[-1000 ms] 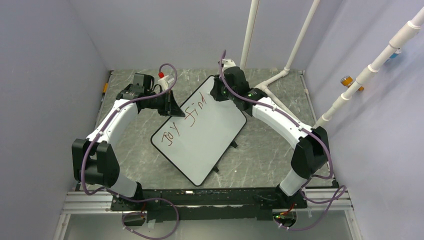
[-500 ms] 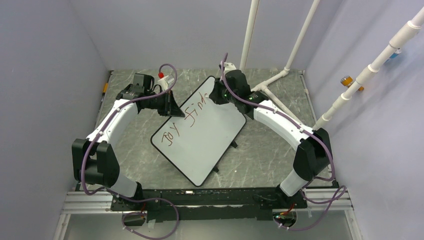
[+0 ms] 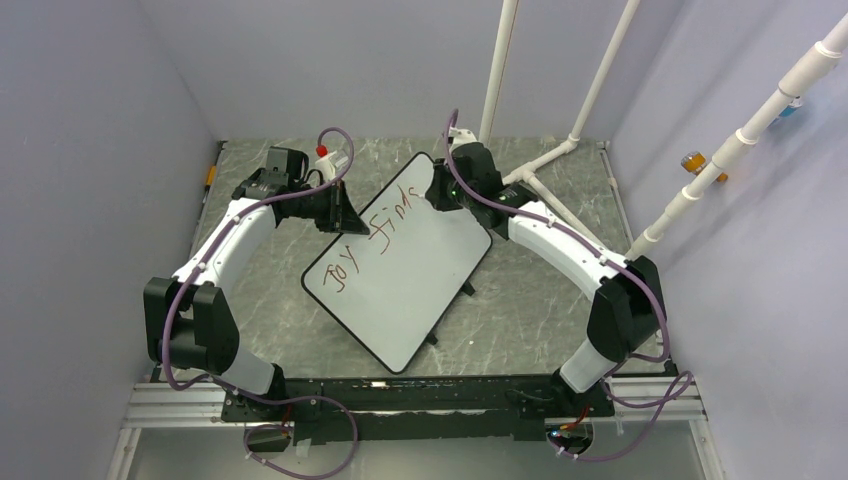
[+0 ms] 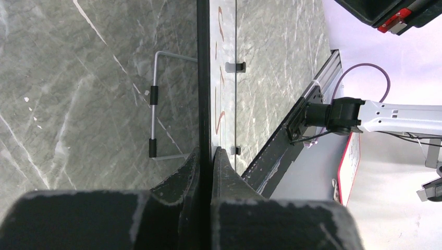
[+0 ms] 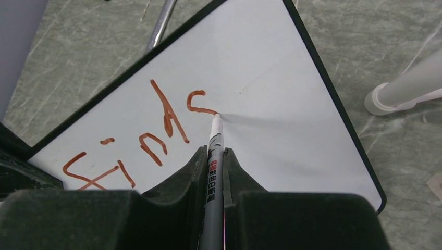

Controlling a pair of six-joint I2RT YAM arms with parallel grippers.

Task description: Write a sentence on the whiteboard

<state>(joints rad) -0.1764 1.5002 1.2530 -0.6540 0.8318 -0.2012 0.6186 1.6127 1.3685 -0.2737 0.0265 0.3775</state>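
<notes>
The whiteboard (image 3: 420, 270) lies tilted across the table's middle, propped on small black feet. The sentence (image 3: 375, 240) in reddish-brown reads "Joy" and "finds", the last letter half drawn (image 5: 200, 101). My left gripper (image 3: 345, 215) is shut on the whiteboard's upper left edge (image 4: 204, 78), seen edge-on in the left wrist view. My right gripper (image 3: 440, 195) is shut on a grey marker (image 5: 213, 156), whose white tip touches the whiteboard (image 5: 260, 78) at the end of the last letter's stroke.
White pipes (image 3: 590, 110) rise at the back right, one foot (image 5: 396, 94) close to the board's far corner. A red plug (image 3: 323, 150) sits on the white fitting of the left gripper. A wire stand (image 4: 154, 112) shows under the board. Grey walls close both sides.
My right gripper has moved the marker rightward along the board and added the start of an "s" after "find". The left gripper has kept its hold.
</notes>
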